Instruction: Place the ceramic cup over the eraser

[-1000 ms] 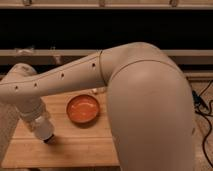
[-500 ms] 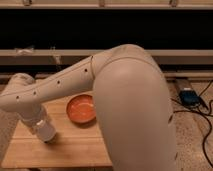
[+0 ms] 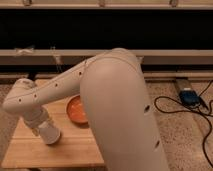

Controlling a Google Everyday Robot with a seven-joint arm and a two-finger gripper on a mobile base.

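Observation:
My arm reaches from the big pale shoulder down to the left over the wooden table. The gripper is at the arm's white cylindrical end, low over the table's left part, left of the shallow orange bowl. I cannot make out the white ceramic cup apart from that white end. The black eraser is hidden or out of view.
The arm's large shoulder covers the table's right half and part of the orange bowl. A blue box and black cables lie on the speckled floor to the right. A dark shelf wall runs behind the table.
The arm's shoulder has shifted left and fills less of the view, covering more of the bowl. The gripper end has moved slightly right and nearer the table's front.

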